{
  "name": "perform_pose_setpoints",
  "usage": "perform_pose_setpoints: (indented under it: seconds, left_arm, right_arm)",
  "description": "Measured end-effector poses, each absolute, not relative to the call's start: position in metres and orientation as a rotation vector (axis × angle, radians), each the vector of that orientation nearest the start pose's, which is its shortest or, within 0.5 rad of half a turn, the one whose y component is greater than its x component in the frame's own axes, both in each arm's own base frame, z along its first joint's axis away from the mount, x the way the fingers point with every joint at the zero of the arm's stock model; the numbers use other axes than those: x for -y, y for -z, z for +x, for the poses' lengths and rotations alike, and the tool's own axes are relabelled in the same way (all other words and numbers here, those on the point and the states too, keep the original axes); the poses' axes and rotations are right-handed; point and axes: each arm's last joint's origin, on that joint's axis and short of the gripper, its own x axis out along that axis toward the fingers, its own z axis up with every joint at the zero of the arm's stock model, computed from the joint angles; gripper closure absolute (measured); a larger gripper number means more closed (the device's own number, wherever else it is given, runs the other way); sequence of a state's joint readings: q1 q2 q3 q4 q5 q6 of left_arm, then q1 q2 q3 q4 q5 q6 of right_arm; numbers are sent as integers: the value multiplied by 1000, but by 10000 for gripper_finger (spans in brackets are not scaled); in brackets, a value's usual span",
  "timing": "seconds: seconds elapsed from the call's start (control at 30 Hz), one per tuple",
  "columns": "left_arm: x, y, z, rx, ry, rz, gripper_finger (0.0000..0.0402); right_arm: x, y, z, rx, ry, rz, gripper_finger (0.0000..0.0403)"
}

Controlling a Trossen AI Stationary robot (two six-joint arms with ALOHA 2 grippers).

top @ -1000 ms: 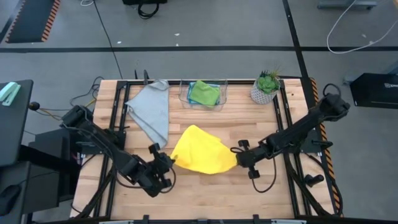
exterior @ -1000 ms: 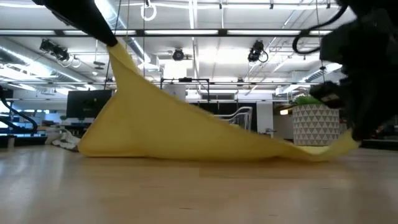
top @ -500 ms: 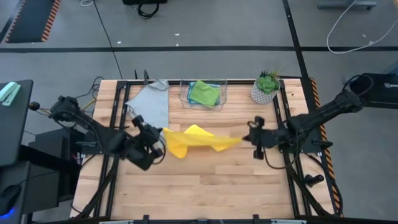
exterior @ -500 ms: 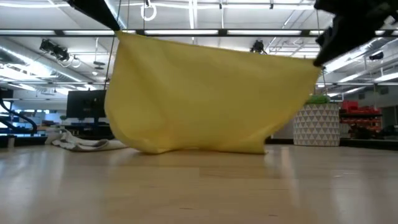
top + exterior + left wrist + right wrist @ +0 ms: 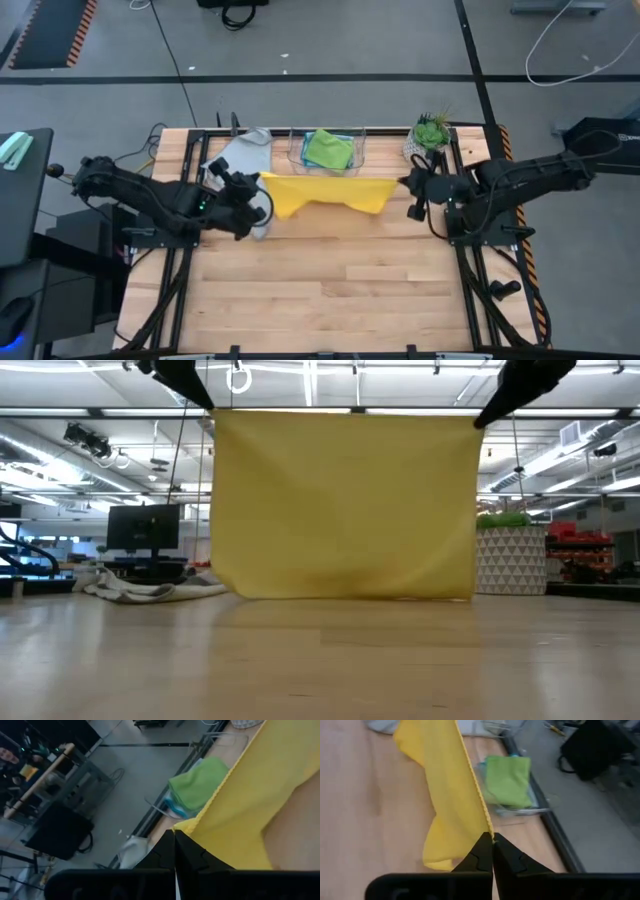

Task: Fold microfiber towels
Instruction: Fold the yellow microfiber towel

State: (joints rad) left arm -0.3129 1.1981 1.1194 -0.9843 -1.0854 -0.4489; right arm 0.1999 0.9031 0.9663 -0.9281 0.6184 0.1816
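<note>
The yellow towel (image 5: 325, 190) hangs as a flat sheet (image 5: 345, 505) over the far half of the table, between my two grippers. My left gripper (image 5: 258, 185) is shut on its upper left corner and my right gripper (image 5: 405, 183) on its upper right corner. The lower edge (image 5: 345, 596) hangs at about table height; I cannot tell whether it touches the wood. A grey towel (image 5: 245, 165) lies crumpled at the far left. A green towel (image 5: 328, 148) lies folded on a light blue one (image 5: 175, 811) in a clear bin. My left gripper pinches the yellow towel's upper left corner (image 5: 186, 826) between its two fingertips, coming from the table's left and slanting down. The towel hangs below, its top edge drawn straight toward the other gripper. My right gripper pinches the upper right corner (image 5: 489, 829) at the hemmed edge between its two fingertips, coming from the table's right and slanting down. The cloth hangs below the fingers, and the top edge runs taut away from them.
A clear bin (image 5: 330, 165) stands at the far edge, just behind the hanging towel. A potted plant in a white patterned pot (image 5: 428, 142) stands at the far right corner. Bare wood (image 5: 330, 290) fills the near half of the table.
Both grippers have risen, drawn apart and gone toward the table's far edge. The yellow towel sloped from its left corner, held well up, down to its right corner, held low near the table. It now hangs spread flat with its top edge taut and level.
</note>
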Motion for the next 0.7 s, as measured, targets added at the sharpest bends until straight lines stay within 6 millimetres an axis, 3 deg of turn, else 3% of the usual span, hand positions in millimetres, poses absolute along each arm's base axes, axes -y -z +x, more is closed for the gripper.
perform_pose_setpoints:
  seconds: [0.33,0.7]
  left_arm:
    - [29,-340,204,-589,-830,345,399]
    - [28,-346,198,-563,-838,355,398]
  right_arm:
    - [0,-325,155,-753,602,-253,398]
    - [2,-325,154,-749,649,-287,397]
